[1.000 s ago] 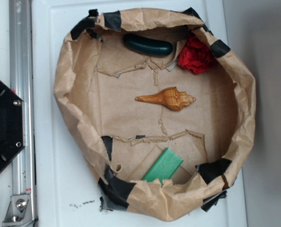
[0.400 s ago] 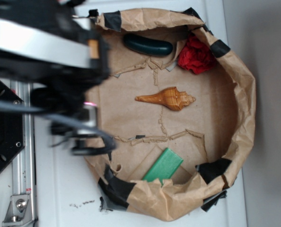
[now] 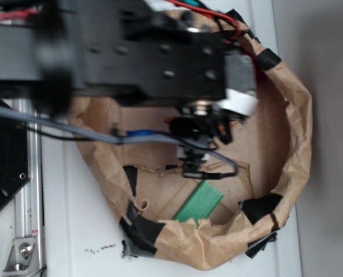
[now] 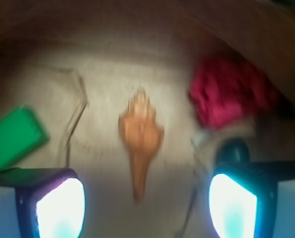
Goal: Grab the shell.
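In the wrist view the orange-tan shell lies on brown paper, its long pointed spire toward me and its knobby wide end away. My gripper is open and empty. Its two fingertips stand wide apart, and the spire tip lies just ahead of the gap, not between the fingers. The picture is blurred. In the exterior view my arm hides the shell and the fingers.
A flat green block lies at the left and near the bowl's front. A red fabric lump lies at the right. A dark green oblong sits behind the right finger. The crumpled paper wall rings everything.
The arm has swung in from the left over the paper bowl. In the exterior view it now covers the shell, the dark oblong and the red lump. The shell has not moved.
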Robot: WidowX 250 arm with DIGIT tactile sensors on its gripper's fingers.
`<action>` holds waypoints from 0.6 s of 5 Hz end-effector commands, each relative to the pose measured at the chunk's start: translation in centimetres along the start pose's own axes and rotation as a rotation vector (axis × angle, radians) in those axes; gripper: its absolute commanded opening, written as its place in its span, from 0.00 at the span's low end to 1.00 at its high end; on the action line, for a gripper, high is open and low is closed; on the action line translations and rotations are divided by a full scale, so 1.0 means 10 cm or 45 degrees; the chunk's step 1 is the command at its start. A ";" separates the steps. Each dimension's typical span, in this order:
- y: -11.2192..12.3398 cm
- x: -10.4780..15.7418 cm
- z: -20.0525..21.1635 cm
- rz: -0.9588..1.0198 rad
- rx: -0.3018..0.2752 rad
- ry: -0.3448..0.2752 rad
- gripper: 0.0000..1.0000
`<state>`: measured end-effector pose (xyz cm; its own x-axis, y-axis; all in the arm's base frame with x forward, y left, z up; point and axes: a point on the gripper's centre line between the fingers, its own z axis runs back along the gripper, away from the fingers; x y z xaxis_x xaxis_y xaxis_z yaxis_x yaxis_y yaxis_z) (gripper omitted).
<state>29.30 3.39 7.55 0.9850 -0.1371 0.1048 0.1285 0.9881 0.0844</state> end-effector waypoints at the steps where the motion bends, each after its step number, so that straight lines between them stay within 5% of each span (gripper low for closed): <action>1: -0.08 0.15 -0.41 -0.187 -0.100 0.010 1.00; 2: -0.20 -0.01 -0.52 -0.223 -0.097 0.069 0.00; 3: -0.24 -0.03 -0.47 -0.239 -0.075 0.049 0.00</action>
<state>29.29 2.58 1.95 0.9590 -0.2817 0.0326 0.2807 0.9593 0.0312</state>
